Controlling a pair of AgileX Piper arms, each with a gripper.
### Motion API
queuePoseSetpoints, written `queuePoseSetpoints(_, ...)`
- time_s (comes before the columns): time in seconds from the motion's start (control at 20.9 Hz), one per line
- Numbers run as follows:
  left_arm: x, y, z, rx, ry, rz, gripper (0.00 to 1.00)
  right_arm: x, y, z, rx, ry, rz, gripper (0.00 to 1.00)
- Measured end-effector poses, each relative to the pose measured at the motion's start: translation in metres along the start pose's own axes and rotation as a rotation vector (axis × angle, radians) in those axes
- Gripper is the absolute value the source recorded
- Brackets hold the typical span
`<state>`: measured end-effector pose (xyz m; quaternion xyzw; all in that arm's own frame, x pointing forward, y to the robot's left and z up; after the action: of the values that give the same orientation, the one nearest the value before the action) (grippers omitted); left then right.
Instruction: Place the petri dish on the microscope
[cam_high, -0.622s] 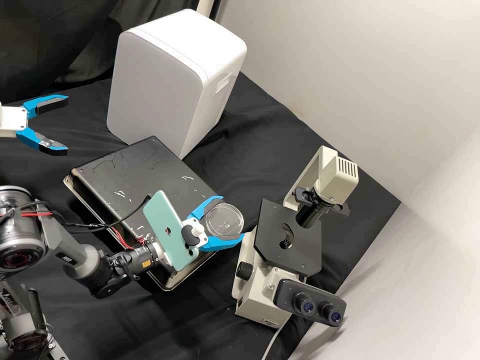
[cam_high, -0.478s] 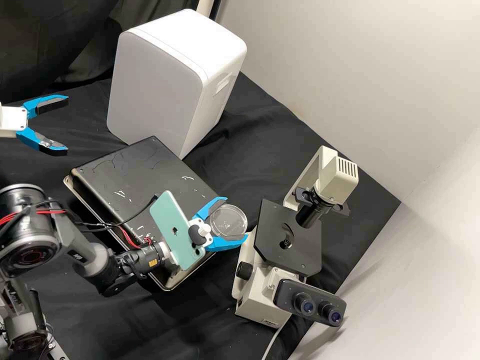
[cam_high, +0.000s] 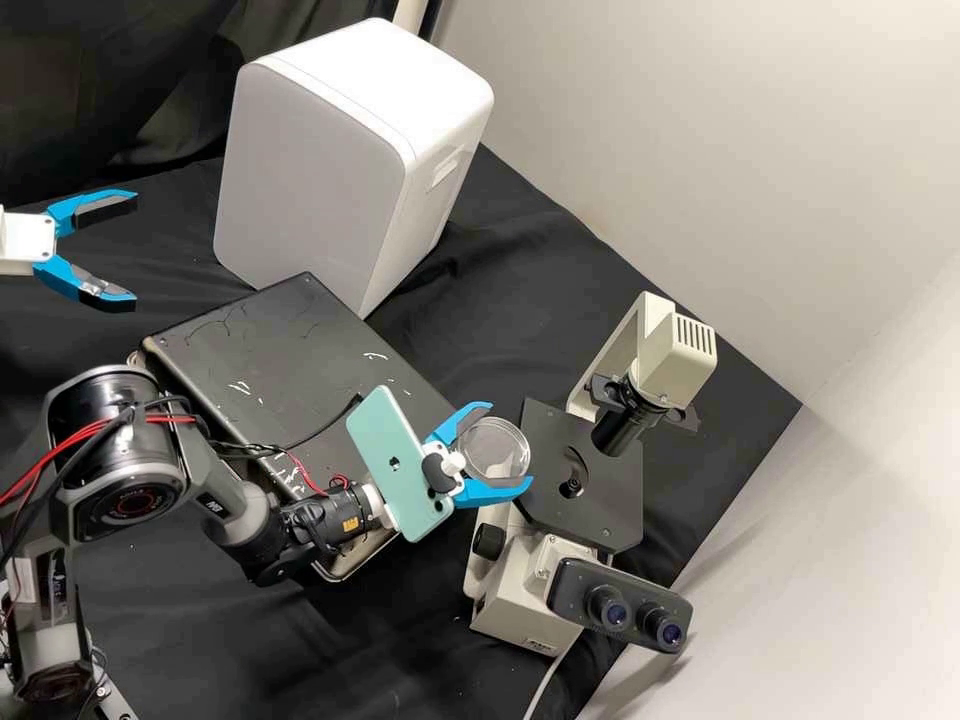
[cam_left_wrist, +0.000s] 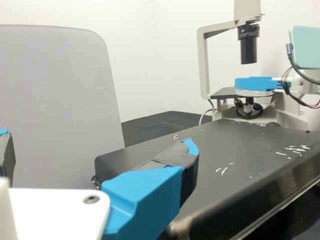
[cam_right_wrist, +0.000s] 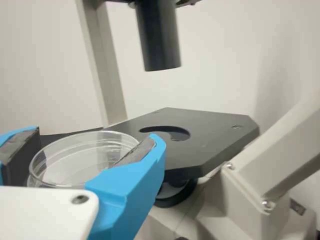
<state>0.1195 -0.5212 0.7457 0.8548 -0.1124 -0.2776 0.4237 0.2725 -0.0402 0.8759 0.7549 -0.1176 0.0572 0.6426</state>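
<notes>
Petri dish (cam_high: 493, 446), clear and round, clamped at its rim between the two blue fingers of the right gripper (cam_high: 506, 446); I see it lying level in that grasp, one finger on each side. In the right wrist view the dish (cam_right_wrist: 80, 155) sits between my own fingers, just before the black stage (cam_right_wrist: 210, 135) and short of the opening (cam_right_wrist: 165, 133) in its middle. I cannot tell whether the dish touches the stage edge. From the high view, the dish hangs over the side of the stage (cam_high: 600, 510) that faces the black tray (cam_high: 270, 360). The dark tube (cam_high: 618, 428) of the microscope (cam_high: 520, 590) points down at the stage beyond it, and the eyepieces (cam_high: 630, 605) lie toward the near side. Behind the tray stands a white box (cam_high: 340, 150). The left gripper (cam_high: 132, 247) hovers over the black bench (cam_high: 520, 270) well apart from the microscope, its fingers spread wide with nothing between them.
</notes>
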Motion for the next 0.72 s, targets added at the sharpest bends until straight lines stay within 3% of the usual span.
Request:
queuePoseSetpoints(0.43, 0.0, 0.0, 0.0, 0.0, 0.0, 0.0, 1.0, 0.002, 0.01, 0.006, -0.005, -0.028, 0.03, 0.0)
queuePoseSetpoints(0.57, 0.0, -0.0002, 0.002, 0.0, -0.011, -0.001, 1.0, 0.009, 0.014, 0.005, -0.005, -0.03, 0.044, 0.0)
queuePoseSetpoints(0.72, 0.0, -0.0002, 0.002, 0.0, -0.011, -0.001, 1.0, 0.019, 0.014, 0.011, -0.001, -0.058, 0.041, 0.0)
